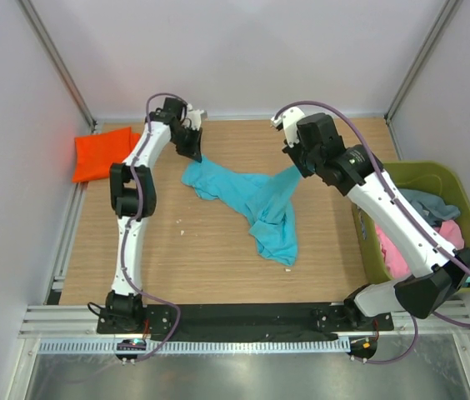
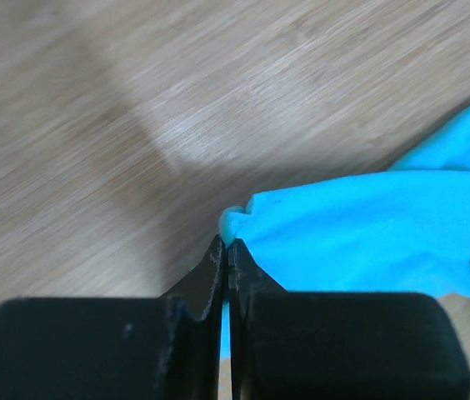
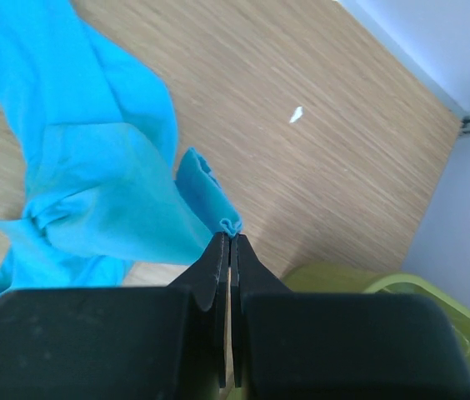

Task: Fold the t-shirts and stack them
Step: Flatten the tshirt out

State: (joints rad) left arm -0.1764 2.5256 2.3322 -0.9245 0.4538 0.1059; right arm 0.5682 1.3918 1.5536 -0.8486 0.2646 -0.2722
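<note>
Top external: turquoise t-shirt (image 1: 260, 204) spans left-right, bulk trailing nearward.

We read no text, label, brand, number or sign in any view. Small coloured spots at the left arm base (image 1: 132, 342) and the right arm base (image 1: 367, 342) might be stickers or indicator lights, but they are too small for us to tell. The wrist views show the plain turquoise t-shirt (image 2: 368, 233) and bare desk (image 2: 135, 125) grain, partly blurred, with no print we can make out.
</note>
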